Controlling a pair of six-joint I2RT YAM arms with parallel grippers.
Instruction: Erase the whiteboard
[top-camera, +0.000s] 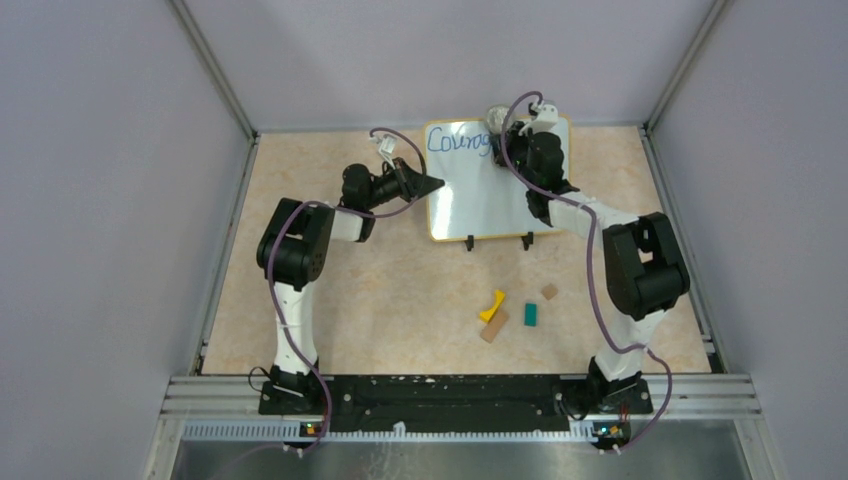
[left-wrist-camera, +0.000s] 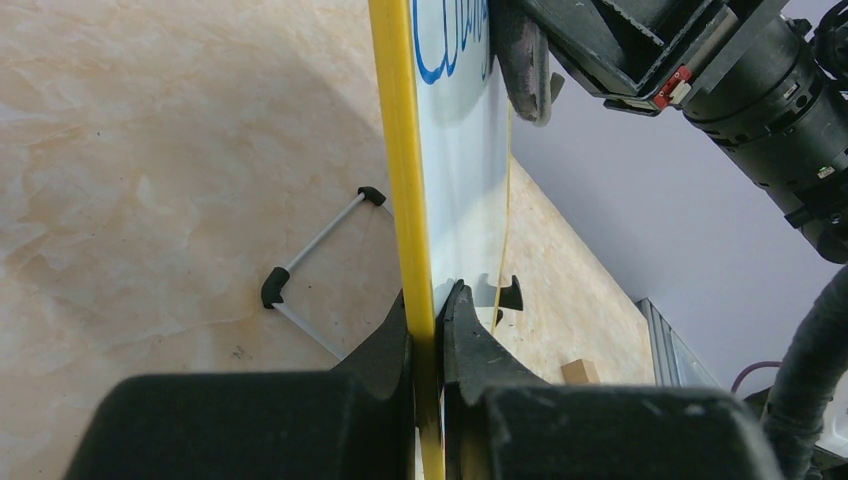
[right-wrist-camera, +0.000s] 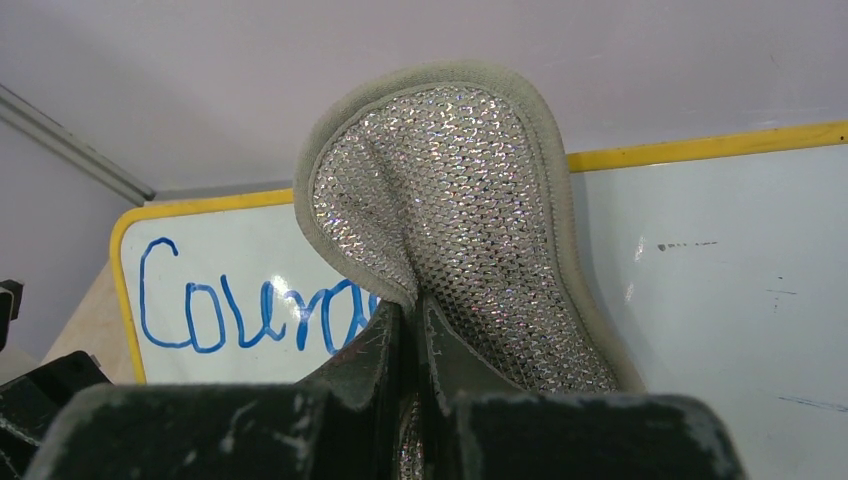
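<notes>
The whiteboard (top-camera: 478, 195) stands at the back middle of the table on black clip feet, with a yellow frame and blue handwriting (top-camera: 458, 141) at its top left. My left gripper (top-camera: 434, 184) is shut on the board's left edge; the left wrist view shows the yellow frame (left-wrist-camera: 403, 170) between the jaws. My right gripper (top-camera: 500, 128) is shut on a grey sparkly cloth pad (right-wrist-camera: 470, 220) and holds it at the board's top, just right of the blue writing (right-wrist-camera: 250, 305). The board face (right-wrist-camera: 720, 290) to the right of the pad is white.
A yellow piece (top-camera: 492, 305), a tan block (top-camera: 494, 326), a teal block (top-camera: 531, 315) and a small brown block (top-camera: 549, 292) lie on the table in front of the board. A wire stand with black caps (left-wrist-camera: 300, 270) shows behind the board. Grey walls enclose the table.
</notes>
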